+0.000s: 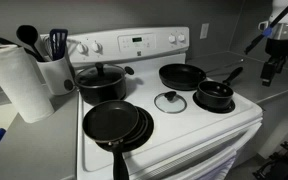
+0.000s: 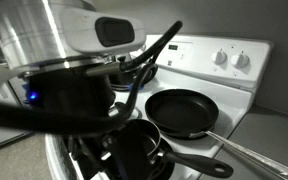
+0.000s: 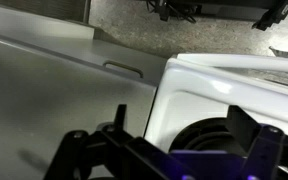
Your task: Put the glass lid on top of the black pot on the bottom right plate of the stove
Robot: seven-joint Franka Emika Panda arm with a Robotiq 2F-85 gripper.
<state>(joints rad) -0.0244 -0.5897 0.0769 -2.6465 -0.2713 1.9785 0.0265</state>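
The glass lid (image 1: 170, 101) lies flat on the white stove (image 1: 184, 135), front centre, with its black knob up. The black pot (image 1: 214, 95) stands just to its right on the front right plate, its long handle pointing back right. The pot also shows low in an exterior view (image 2: 139, 150). My gripper (image 1: 275, 62) hangs high, off the stove's right side over the counter, far from the lid. In the wrist view the gripper (image 3: 179, 128) is open and empty. A dark round pan rim (image 3: 199, 135) shows between the fingers; I cannot tell which pan.
A frying pan (image 1: 181, 75) (image 2: 184, 112) sits at the back right. A two-handled pot (image 1: 101, 80) sits at the back left. Another frying pan is at the front left. A paper towel roll (image 1: 19, 80) and a utensil holder (image 1: 54, 68) stand left of the stove. The arm's body (image 2: 54, 60) fills the left of an exterior view.
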